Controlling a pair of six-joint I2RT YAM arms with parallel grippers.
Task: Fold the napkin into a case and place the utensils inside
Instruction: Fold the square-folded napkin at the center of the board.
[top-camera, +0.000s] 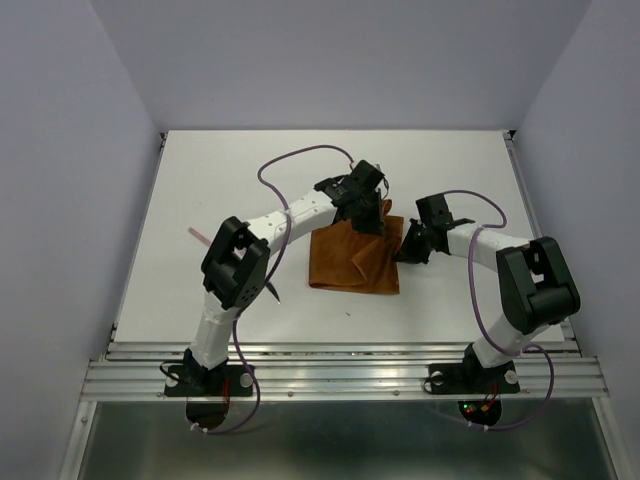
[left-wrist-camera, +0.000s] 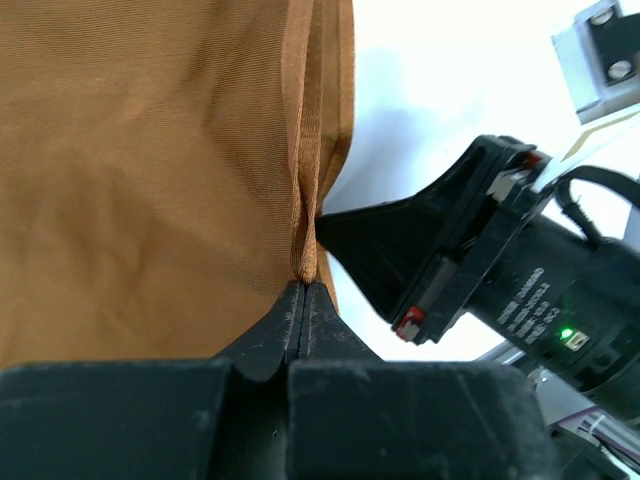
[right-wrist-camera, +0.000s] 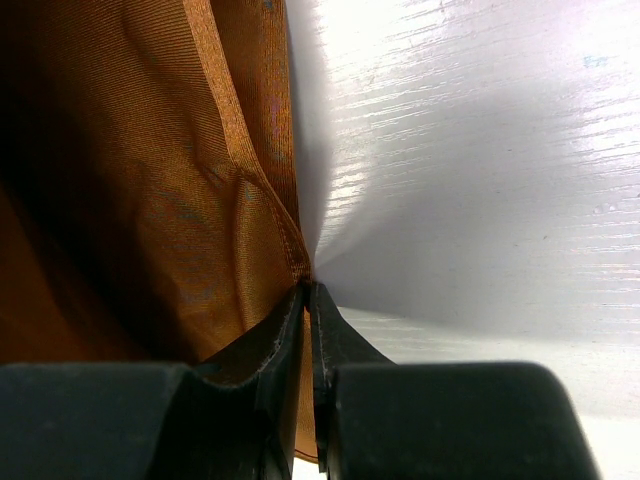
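Rust-orange napkin (top-camera: 345, 262) lying near the middle of the white table (top-camera: 230, 170), a little toward the right. Mostly flat, with the right side bunched up and folded over on itself. Left edge and near edge flat on the table with nothing touching them. Right edge pinched about midway along, with a raised fold held just left of it. Lots of bare table beyond the cloth, and to the left and the right of it. Less room on the near side, by the metal rails (top-camera: 340, 362). Shut tight on a folded edge a little in from the right side: the left gripper (top-camera: 376, 222). Up close in the left wrist view, its fingers (left-wrist-camera: 268, 340) pressed together with the thin fold standing up between the tips. Coming in from the other side and touching the right edge: the right gripper (top-camera: 402, 250). Up close in the right wrist view, its fingers (right-wrist-camera: 262, 345) closed to a thin slit on the hem of the cloth. Bent at the elbow and reaching across toward the right, over the far side of the cloth: the left arm (top-camera: 240, 262). Folded back on itself, with the forearm low and pointing left: the right arm (top-camera: 535, 285). Looping above both: purple cables (top-camera: 300, 158). Poking out just beside the left elbow: a dark pointed thing (top-camera: 272, 291), too small to tell what.
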